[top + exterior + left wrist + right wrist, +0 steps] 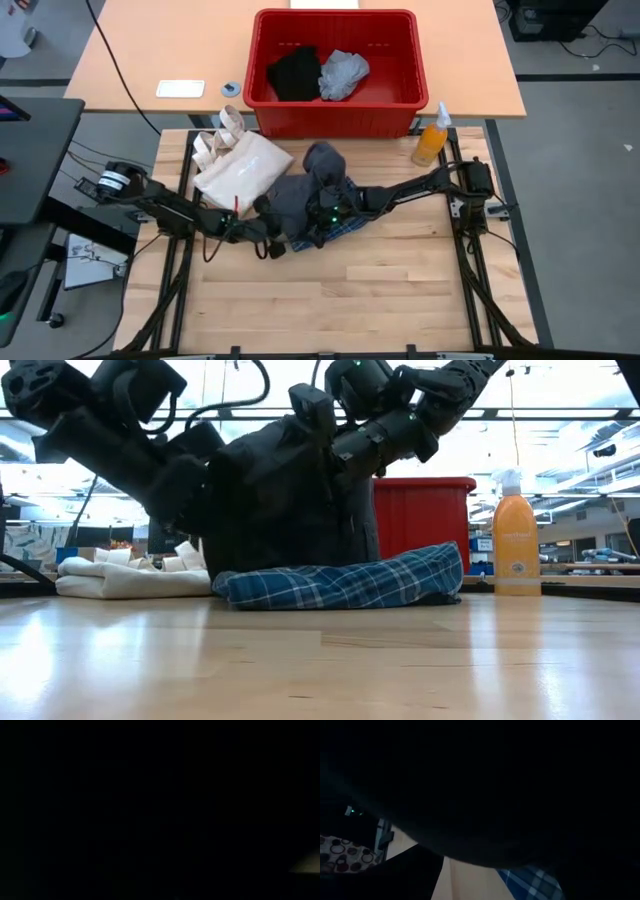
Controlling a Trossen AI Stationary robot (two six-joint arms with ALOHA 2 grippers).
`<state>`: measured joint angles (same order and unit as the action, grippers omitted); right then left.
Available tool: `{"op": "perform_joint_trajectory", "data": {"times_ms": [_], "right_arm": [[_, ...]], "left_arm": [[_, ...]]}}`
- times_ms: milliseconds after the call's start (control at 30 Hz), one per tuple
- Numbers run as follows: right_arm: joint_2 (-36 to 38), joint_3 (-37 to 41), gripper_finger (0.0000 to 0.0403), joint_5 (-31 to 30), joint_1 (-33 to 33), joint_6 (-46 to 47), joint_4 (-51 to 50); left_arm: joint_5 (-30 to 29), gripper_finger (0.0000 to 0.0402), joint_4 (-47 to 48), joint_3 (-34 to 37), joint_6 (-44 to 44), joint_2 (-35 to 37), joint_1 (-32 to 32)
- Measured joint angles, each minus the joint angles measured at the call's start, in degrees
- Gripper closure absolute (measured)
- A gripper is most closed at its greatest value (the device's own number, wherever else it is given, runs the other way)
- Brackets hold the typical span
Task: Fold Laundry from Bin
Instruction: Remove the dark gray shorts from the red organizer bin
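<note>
While two garments, one black (293, 72) and one light grey (344, 73), wait in the red bin (335, 115) at the table's far edge, both arms meet over a dark charcoal-grey piece (310, 190) heaped on a folded blue plaid shirt (345, 582) mid-table. Buried in the dark cloth, the left gripper (268, 238) is closed, apparently pinching it. The right gripper (322, 218) is spread wide; whether it holds cloth is hidden. Folding seems roughly a quarter done.

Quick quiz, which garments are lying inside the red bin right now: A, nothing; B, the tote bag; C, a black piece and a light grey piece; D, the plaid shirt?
C: the high view shows a black piece and a light grey piece side by side in the bin.
</note>
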<state>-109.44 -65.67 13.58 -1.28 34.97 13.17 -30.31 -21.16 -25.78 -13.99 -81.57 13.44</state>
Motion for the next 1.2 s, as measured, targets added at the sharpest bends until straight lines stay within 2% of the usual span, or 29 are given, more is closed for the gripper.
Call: {"op": "perform_joint_trajectory", "data": {"times_ms": [200, 400, 833, 1000, 1200], "right_arm": [[3.02, -0.02, 0.0056, -0.70, 0.21, -0.60, -6.31], [3.14, -0.02, 0.0056, -0.65, 2.21, -0.82, -11.92], [3.12, -0.02, 0.0056, -1.79, 4.26, 0.01, -13.35], [3.47, -0.02, 0.0056, -1.86, 4.22, 2.38, -14.20], [7.74, -0.02, 0.0056, -3.53, 4.22, 2.83, -20.90]], "left_arm": [[0.81, 0.0398, 5.70, -0.05, 9.60, 2.62, 0.28], [0.62, 0.0399, 6.85, -0.07, 16.90, 4.34, -0.16], [-3.90, 0.0399, 16.52, -0.07, 36.62, 5.65, -0.13], [-8.52, 0.0399, 16.39, -0.07, 45.29, 5.63, -0.12], [-9.09, 0.0399, 15.80, -0.07, 52.32, 5.60, -0.12]]}}
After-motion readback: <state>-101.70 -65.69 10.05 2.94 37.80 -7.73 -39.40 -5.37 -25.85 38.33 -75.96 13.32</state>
